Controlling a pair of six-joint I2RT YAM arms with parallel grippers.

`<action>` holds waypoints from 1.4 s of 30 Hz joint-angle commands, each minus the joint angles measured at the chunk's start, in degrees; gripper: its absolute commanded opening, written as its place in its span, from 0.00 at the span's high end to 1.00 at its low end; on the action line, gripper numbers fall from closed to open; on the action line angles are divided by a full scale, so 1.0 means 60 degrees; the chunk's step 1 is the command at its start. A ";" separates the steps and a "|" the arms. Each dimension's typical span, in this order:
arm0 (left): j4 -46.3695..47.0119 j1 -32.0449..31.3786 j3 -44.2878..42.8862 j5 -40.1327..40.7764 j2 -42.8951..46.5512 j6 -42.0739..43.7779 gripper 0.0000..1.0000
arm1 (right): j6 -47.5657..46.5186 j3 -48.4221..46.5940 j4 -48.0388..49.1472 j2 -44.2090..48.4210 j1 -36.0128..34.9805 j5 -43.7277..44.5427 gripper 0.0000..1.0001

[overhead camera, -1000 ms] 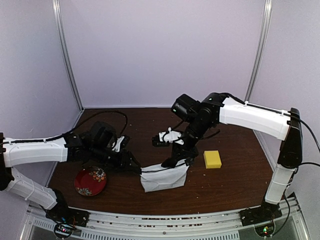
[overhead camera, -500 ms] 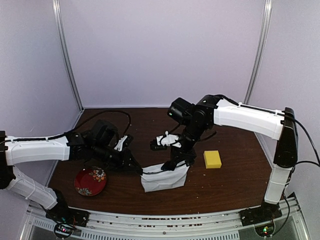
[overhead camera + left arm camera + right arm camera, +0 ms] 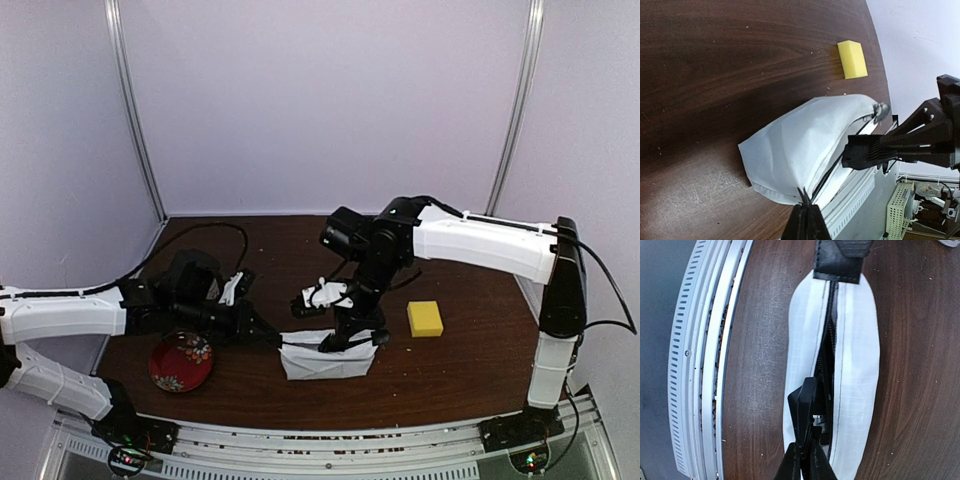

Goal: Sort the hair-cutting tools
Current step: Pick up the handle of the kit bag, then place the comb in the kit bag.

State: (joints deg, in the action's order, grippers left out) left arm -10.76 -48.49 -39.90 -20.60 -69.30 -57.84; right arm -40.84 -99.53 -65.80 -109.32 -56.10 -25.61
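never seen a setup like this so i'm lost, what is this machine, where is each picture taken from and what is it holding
These are two robot arms bolted to a brown table, each ending in a two-finger gripper. One picture looks down from above and behind; the other two come from cameras on the wrists. On the table lie a white pouch, a yellow sponge and a red plate. The left gripper pinches one end of the pouch; the right gripper is shut at its zipper near the middle.
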 commanded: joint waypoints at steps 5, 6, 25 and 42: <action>0.1410 -0.0034 0.0412 0.0126 0.0502 -0.0133 1.00 | 0.0152 -0.0046 -0.0037 -0.0188 -0.0246 0.0890 1.00; 0.1462 -0.0046 0.0441 0.0090 0.0460 -0.0150 1.00 | 0.0275 -0.0116 0.0020 -0.0237 -0.0255 0.1093 1.00; 0.1414 -0.0078 0.0592 0.0393 0.0305 -0.0099 1.00 | 0.1552 0.0380 0.1211 -0.0576 -0.0610 0.2380 1.00; 0.1376 -0.0078 0.0776 0.0788 0.0768 -0.0111 1.00 | 0.2018 0.0198 0.1855 -0.1004 -0.0639 0.1342 0.88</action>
State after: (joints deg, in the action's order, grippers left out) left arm -5.50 -48.75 -35.94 -17.43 -66.65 -58.50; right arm -30.74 -98.32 -55.35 -115.79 -59.92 -17.12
